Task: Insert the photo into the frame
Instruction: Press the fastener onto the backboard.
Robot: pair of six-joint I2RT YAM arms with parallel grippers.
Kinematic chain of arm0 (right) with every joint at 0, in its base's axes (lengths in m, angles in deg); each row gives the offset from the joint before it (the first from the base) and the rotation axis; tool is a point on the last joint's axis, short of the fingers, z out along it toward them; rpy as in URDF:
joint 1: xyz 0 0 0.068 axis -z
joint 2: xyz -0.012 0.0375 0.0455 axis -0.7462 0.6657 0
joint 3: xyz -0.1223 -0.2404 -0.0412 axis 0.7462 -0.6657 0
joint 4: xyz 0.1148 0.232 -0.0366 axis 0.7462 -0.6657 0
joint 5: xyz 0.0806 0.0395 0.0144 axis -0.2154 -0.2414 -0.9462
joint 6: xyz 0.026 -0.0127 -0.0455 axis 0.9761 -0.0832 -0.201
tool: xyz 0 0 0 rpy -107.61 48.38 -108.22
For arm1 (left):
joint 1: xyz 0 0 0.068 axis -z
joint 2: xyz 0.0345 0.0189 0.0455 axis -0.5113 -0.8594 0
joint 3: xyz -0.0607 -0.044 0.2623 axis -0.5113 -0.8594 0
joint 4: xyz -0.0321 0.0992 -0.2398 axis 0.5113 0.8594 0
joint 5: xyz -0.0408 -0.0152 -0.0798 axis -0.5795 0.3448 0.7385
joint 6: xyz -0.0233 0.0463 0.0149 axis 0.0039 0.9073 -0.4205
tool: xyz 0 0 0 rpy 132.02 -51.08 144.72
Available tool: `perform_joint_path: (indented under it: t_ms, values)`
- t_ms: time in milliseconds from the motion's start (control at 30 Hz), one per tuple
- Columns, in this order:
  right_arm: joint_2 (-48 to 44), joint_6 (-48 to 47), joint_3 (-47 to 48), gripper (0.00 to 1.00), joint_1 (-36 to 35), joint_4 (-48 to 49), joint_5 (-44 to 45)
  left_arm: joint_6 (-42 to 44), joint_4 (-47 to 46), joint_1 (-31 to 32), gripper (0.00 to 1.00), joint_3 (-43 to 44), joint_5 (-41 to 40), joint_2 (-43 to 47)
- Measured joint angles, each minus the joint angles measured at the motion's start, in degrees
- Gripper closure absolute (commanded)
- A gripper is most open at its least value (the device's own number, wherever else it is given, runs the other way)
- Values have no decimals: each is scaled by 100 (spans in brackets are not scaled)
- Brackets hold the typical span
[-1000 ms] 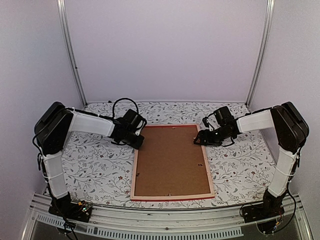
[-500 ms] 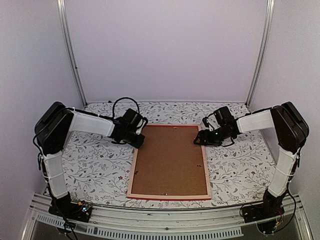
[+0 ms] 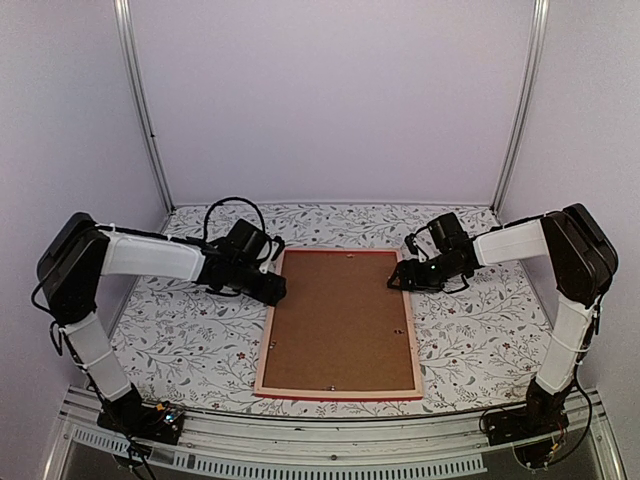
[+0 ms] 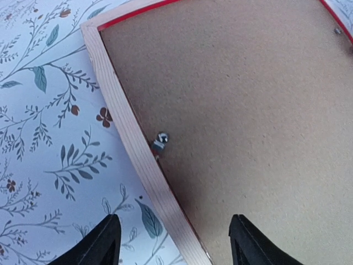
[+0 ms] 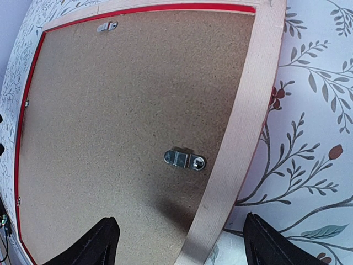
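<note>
While I hung over the desk (image 3: 180,340) with its leaf-and-flower cover, the frame (image 3: 266,340) lay flat at its middle, back side up. Its pale wood rails showed, with a thin red line along their inner edge. The brown backing board (image 3: 340,320) filled the opening.

My left tool (image 3: 275,290) was at the frame's 10 o'clock, over the long rail on that side and near the far corner. In its wrist view its fingers (image 4: 105,245) were spread wide. One tip stood over the patterned cover and the other over the board, with the rail running between them and nothing pinched. A small metal tab (image 4: 160,141) sat on the board just inside the rail, toward 12 o'clock from the tips.

My right tool (image 3: 398,280) was at the frame's 2 o'clock, over the opposite long rail. Its fingers (image 5: 99,243) were likewise spread, one tip above the board and one above the cover, and they gripped nothing. A flat metal clip (image 5: 185,160) lay on the board, a little in from the inner edge of the rail. A second clip (image 5: 107,25) showed near the far rail, at about 11 o'clock in that view.
</note>
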Motion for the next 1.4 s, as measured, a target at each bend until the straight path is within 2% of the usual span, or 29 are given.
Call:
perform_joint_path:
  t_ms: [200, 433, 667, 833, 1033, 1400]
  values:
    - [0, 0, 0, 18, 0, 0, 0, -422, 299, 619, 23, -649, 4, 769]
    - [0, 0, 0, 18, 0, 0, 0, -949, 647, 1137, 28, -1163, -90, 1163]
    - [0, 0, -31, 18, 0, 63, -2, -1309, 785, 1266, 32, -1545, -129, 1285]
    - [0, 2, -61, 18, 0, 125, -4, -1421, 846, 1344, 33, -1604, -120, 1318]
    - [0, 2, -85, 18, 0, 184, -4, -1462, 844, 1353, 37, -1604, -153, 1314]
    - [0, 2, -96, 18, 2, 205, -4, -1471, 769, 1353, 32, -1552, -190, 1182]
